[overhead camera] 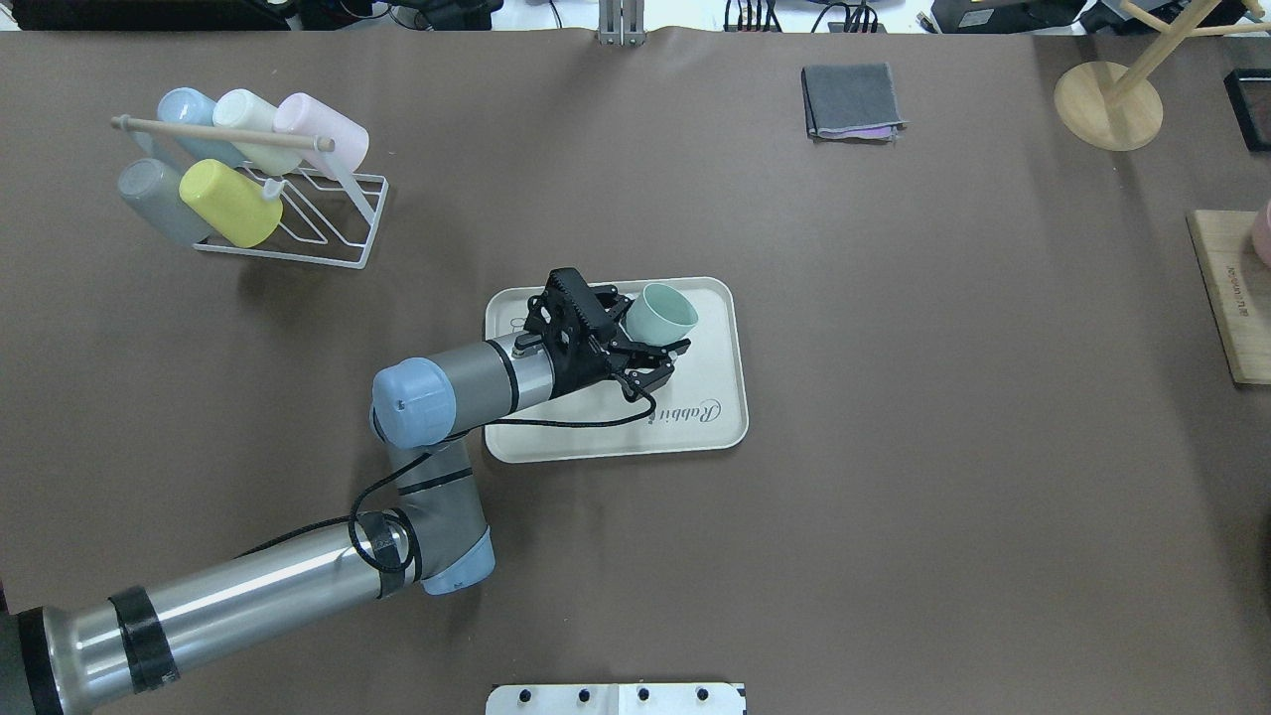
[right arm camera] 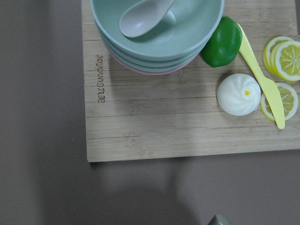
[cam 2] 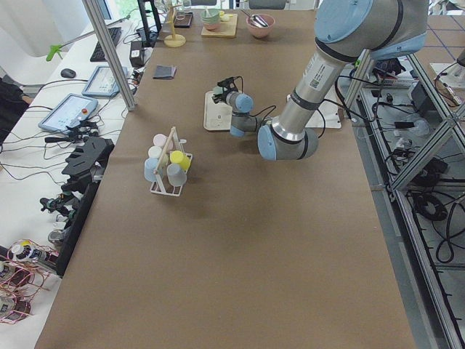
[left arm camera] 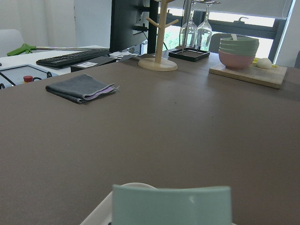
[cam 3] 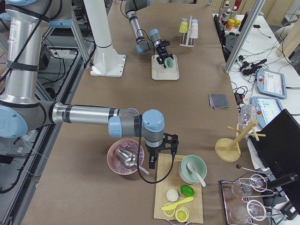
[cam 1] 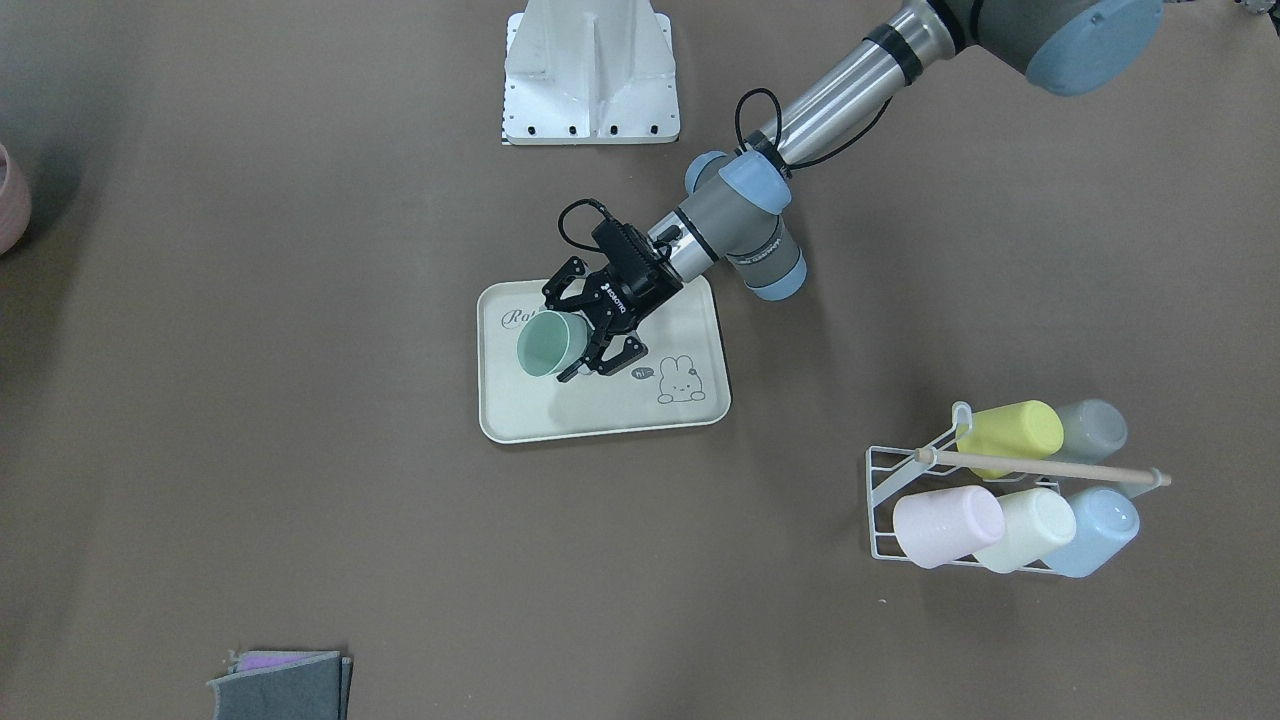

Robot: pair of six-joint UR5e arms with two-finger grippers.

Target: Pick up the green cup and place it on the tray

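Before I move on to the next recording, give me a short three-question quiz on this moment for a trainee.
1. True or false: the green cup sits in the wire rack.
2. Which arm's pincer grips the green cup? A) left B) right C) neither
3. Fill in: the rack holds ____ cups.

Key
1. False: it is tilted over the tray, held in the left pincer.
2. A
3. five

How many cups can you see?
6. Five lie in the wire rack: yellow, grey, pink, cream, blue. The left hand holds the green cup over the tray. None looks hidden.
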